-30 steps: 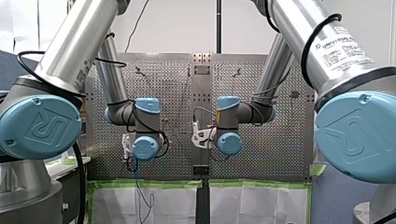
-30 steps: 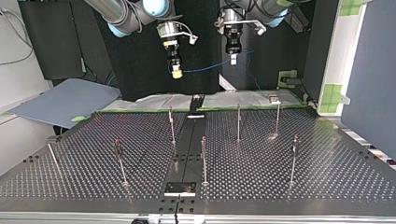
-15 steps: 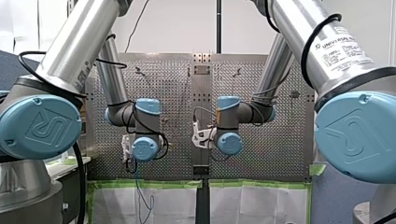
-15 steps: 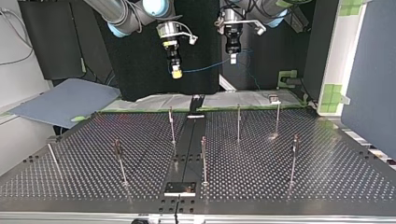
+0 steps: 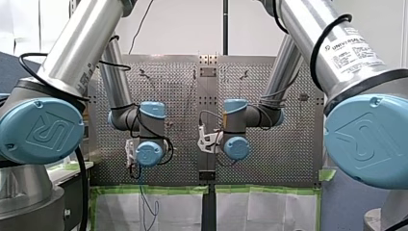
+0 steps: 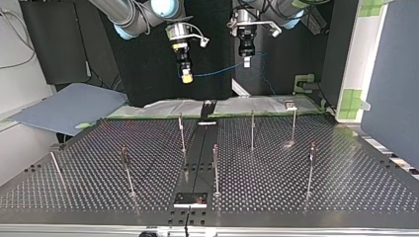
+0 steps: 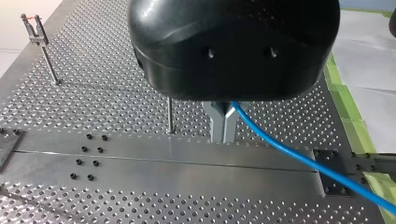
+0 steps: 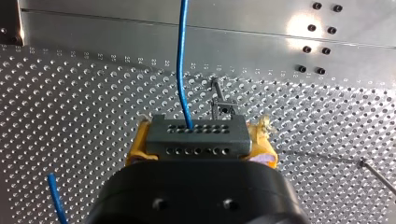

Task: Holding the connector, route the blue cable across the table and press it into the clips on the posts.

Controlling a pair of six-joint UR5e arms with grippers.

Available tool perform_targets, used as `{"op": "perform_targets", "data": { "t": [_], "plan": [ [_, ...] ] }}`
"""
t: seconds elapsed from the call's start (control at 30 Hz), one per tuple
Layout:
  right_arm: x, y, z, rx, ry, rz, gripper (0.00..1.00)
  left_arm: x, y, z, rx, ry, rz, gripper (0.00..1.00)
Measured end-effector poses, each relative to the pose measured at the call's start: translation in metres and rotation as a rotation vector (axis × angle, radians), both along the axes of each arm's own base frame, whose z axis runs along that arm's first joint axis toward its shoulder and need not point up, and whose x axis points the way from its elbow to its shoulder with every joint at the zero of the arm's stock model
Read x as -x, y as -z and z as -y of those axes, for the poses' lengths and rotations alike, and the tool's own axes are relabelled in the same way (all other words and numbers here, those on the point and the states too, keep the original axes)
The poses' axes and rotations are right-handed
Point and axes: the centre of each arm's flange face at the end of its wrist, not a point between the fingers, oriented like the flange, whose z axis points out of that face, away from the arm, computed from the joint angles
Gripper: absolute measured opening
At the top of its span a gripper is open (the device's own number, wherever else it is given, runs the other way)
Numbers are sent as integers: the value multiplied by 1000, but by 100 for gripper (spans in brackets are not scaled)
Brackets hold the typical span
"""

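High above the table's far edge in the top view, my right gripper (image 6: 186, 75) and my left gripper (image 6: 246, 62) hang side by side, and the blue cable (image 6: 215, 72) spans between them. In the right wrist view my right gripper (image 8: 200, 141) is shut, its yellow pads (image 8: 136, 150) clamping a dark grey connector (image 8: 196, 128). The blue cable (image 8: 181, 60) leaves the connector's face. In the left wrist view my left gripper (image 7: 223, 134) is shut on the blue cable (image 7: 299, 159), which runs off to one side. Several thin posts (image 6: 252, 129) with clips stand on the perforated table (image 6: 346, 182).
A clip post (image 8: 223, 108) stands on the plate just ahead of the connector. Slack blue cable (image 5: 144, 204) hangs over white sheets below my left arm. A bare metal strip (image 6: 197, 153) runs down the table's middle, and a blue-grey board (image 6: 69, 111) lies off one side.
My left arm's wrist has shifted slightly toward the front view's left, and the hanging slack has swung a little. Both grips are unchanged.
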Motion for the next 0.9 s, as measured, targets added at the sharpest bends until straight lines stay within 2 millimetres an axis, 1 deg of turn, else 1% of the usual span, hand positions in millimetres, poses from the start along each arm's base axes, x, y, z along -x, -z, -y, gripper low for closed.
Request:
{"op": "perform_targets", "data": {
  "t": [0.2, 0.43, 0.9],
  "plan": [
    [-5, 7, -2, -9, 9, -38, 0, 0, 0, 0, 0, 0, 0, 0],
    [-2, 13, -6, -48, 13, -88, 0, 0, 0, 0, 0, 0, 0, 0],
    [-1, 14, -7, -58, 13, -100, 0, 0, 0, 0, -1, -1, 1, 0]
  ]
}}
